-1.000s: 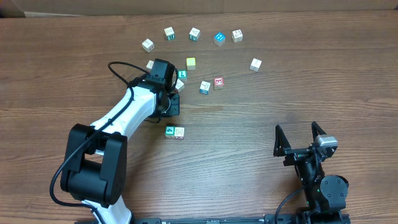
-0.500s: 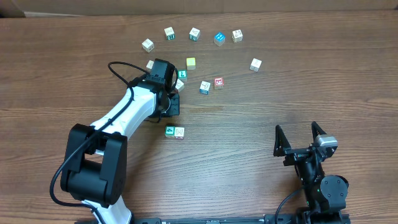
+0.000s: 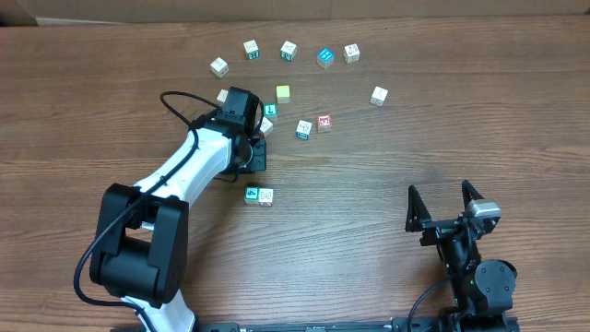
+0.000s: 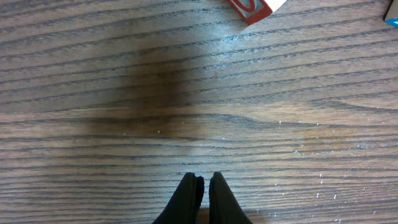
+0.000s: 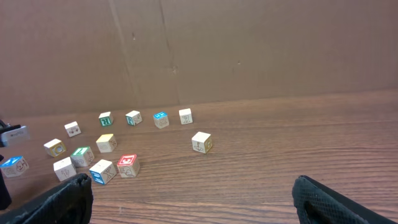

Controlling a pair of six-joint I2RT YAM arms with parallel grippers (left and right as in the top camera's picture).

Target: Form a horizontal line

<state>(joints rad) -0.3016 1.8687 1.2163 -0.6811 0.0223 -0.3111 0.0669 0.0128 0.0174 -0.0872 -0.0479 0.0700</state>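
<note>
Nothing is moving since a second ago: the left end effector (image 4: 203,179), pressed together and empty, is hovering near the paired green cube (image 3: 251,194) and white cube (image 3: 265,195), the right end effector (image 3: 445,205) is idling spread, so opening for the green "L" cube (image 3: 270,111) seems next.

Robotics lab test bench. A wood-grain table (image 3: 415,138) has two robot arms mounted at its near edge: a white-and-black arm (image 3: 189,171) and a black arm (image 3: 466,254), with cables showing. A plain brown cardboard wall (image 5: 249,50) closes off the table's far edge, and small toy letter cubes (image 3: 379,95) lie scattered on the table.
</note>
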